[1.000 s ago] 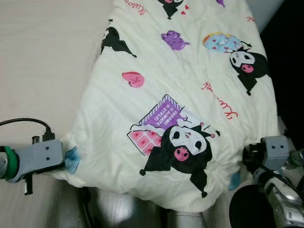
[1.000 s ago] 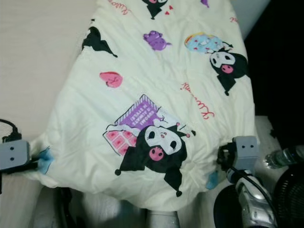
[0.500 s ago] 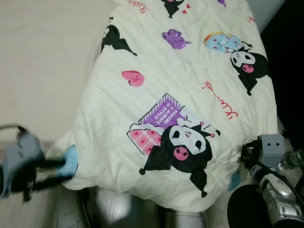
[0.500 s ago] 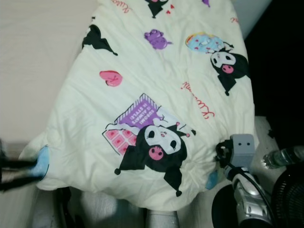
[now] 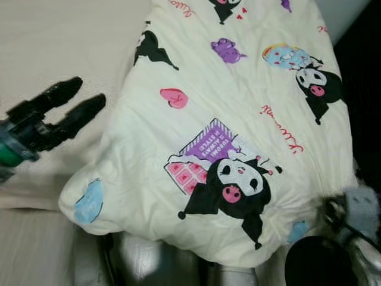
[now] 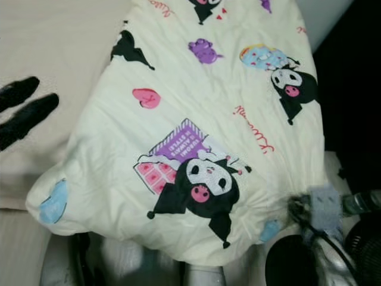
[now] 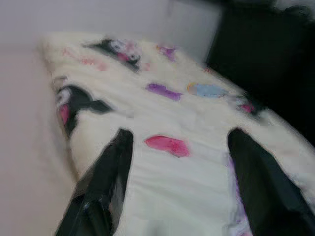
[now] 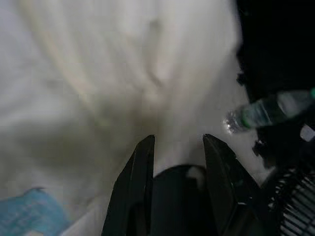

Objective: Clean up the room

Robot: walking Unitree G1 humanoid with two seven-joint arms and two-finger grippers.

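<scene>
A cream cartoon-print blanket (image 5: 232, 125) lies spread over the beige bed (image 5: 53, 53). Left gripper (image 5: 70, 108), fingers apart, hovers beside the blanket's left edge; right gripper (image 8: 178, 147), fingers apart, sits at its lower right corner near a water bottle (image 8: 268, 112) and a black fan (image 6: 363, 250).

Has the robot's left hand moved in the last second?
Yes. The left hand has let go of the blanket's near corner with the blue patch and risen, now open over the bare mattress.

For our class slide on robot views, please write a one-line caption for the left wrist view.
Left gripper, open, hovers above the cream cartoon-print blanket.
</scene>
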